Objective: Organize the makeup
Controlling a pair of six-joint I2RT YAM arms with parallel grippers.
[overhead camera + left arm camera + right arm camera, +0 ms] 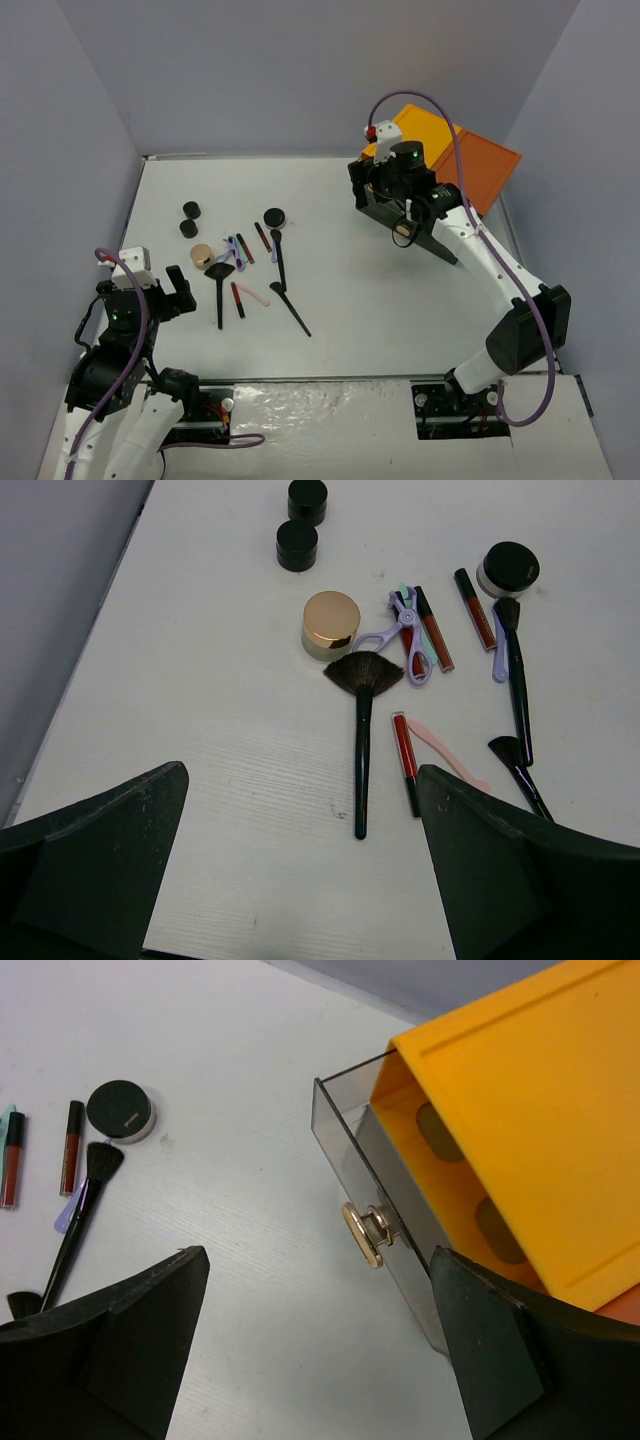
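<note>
Near drawer box (pixel 520 1110), right tool (pixel 315 1265) spread wide

My right claw (pixel 315 1260) hangs over the white bench (pixel 250 1080), jaws wide, nothing between. Ahead I see the orange-topped box (pixel 520 1100), its smoked clear drawer (pixel 350 1160) partly out, round gold knob (pixel 362 1235) facing me. Left: round black jar (pixel 120 1110), dark red stick (pixel 72 1145), black-handled brush (pixel 83 1210).
</note>
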